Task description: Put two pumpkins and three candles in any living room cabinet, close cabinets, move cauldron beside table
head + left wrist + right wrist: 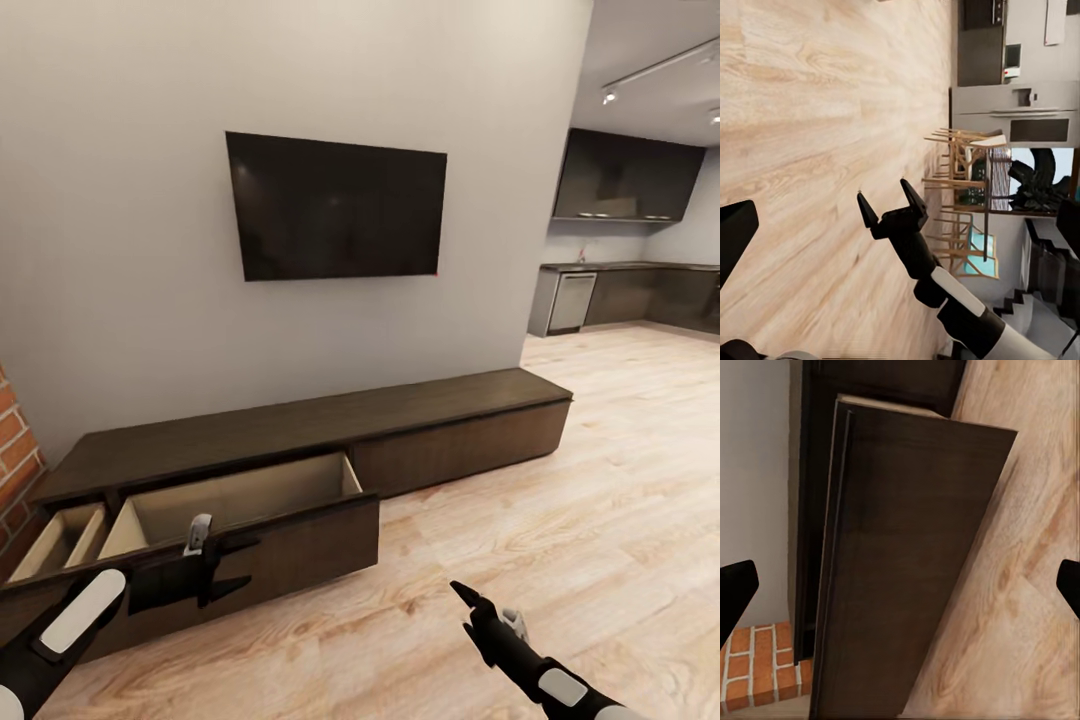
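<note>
We see the cabinet (330, 440) running along the foot of the grey wall, under the wall-mounted television (337, 207). At its brick-wall end a drawer (240, 500) is pulled out over the wooden floor (560, 500), showing a pale interior.

Our left gripper (205, 570) sits at the drawer's dark front panel, near its upper edge; its fingers are apart. Our right gripper (480, 605) hovers over bare floor, well apart from the drawer's outer corner. In the left wrist view that right gripper (892, 206) shows its two fingers spread apart with nothing between them. In the right wrist view, the drawer's front panel (907, 570) stands ahead of those spread fingers.
</note>
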### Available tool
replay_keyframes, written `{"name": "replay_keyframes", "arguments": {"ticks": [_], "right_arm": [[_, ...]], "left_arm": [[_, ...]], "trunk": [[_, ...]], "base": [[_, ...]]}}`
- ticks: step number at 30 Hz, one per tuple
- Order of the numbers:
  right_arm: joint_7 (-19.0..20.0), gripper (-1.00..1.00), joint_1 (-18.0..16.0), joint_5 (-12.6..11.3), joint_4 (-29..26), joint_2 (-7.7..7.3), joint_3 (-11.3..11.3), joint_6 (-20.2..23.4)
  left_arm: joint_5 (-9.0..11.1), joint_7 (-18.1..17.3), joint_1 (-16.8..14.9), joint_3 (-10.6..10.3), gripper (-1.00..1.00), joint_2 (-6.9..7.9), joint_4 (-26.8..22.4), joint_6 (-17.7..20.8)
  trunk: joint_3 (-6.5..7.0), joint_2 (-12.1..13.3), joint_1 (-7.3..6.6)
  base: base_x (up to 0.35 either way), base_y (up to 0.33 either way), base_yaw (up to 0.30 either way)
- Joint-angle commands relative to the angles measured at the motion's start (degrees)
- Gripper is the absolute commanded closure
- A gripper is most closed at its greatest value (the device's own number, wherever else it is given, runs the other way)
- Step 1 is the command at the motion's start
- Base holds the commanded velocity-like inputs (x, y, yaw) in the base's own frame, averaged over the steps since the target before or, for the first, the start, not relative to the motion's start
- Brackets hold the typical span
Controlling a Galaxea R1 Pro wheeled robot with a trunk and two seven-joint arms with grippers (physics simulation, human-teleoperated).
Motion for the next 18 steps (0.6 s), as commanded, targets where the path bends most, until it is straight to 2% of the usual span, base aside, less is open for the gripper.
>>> {"name": "replay_keyframes", "arguments": {"ticks": [1, 6, 18], "right_arm": [[0.22, -1.0, -0.03, -0.62, 0.16, -0.02, 0.36, 0.31], [0.51, -1.0, -0.03, -0.57, 0.66, -0.02, 0.36, 0.16], [0.67, -1.0, -0.03, -0.55, 0.74, -0.02, 0.38, 0.07]], "left_arm": [[-0.17, -0.43, -0.04, -0.2, -1.0, 0.05, 0.05, -0.01], [-0.14, -0.44, -0.01, -0.23, -1.0, 0.1, 1.17, -0.01], [-0.15, -0.45, -0.01, -0.23, -1.0, 0.05, 1.8, -0.01]], "trunk": [[0.12, 0.39, -0.26], [0.89, 2.39, -1.36], [2.67, 7.2, -4.0]], "base": [[-0.188, 0.0, 0.012], [-0.056, 0.0, -0.086], [-0.003, 0.0, -0.257]]}}
